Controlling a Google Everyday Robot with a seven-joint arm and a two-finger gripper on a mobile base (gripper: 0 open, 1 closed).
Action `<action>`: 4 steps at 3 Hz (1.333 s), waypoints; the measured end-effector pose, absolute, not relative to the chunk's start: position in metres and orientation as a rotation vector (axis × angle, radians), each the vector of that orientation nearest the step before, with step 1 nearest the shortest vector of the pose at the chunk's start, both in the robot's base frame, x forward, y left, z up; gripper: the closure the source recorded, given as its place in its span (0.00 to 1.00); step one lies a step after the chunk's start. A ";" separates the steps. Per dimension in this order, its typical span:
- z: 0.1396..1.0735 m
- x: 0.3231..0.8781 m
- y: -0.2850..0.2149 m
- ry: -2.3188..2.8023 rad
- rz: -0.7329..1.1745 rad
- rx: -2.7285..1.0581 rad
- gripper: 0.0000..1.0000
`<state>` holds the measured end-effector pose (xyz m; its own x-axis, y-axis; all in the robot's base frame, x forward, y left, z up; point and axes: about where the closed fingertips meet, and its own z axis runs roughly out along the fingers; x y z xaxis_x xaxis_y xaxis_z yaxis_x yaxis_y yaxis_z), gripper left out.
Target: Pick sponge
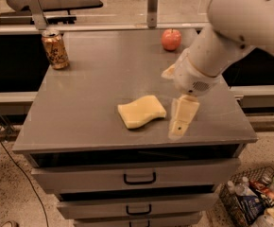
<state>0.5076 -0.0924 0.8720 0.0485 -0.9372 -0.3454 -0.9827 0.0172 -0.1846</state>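
Note:
The sponge (141,111) is a flat pale-yellow foam pad with wavy edges. It lies on the grey cabinet top (99,74), near the front and a little right of the middle. My gripper (180,121) hangs from the white arm that comes in from the upper right. It points down at the cabinet top just to the right of the sponge, close beside it. It holds nothing that I can see.
A red apple (171,39) sits at the back right of the top. A brown drink can (55,49) stands at the back left. Drawers with black handles (139,178) are below the front edge. A wire basket of bottles (257,200) stands on the floor at the lower right.

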 end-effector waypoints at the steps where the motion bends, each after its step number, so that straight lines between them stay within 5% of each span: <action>1: 0.850 0.519 -0.062 1.872 0.257 -1.976 0.00; 2: 0.836 0.524 -0.040 1.857 0.312 -1.983 0.15; 4: 0.841 0.536 -0.040 1.886 0.340 -1.932 0.62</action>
<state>0.5361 -0.0397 0.8414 0.0513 -0.8901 -0.4529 -0.9922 0.0060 -0.1243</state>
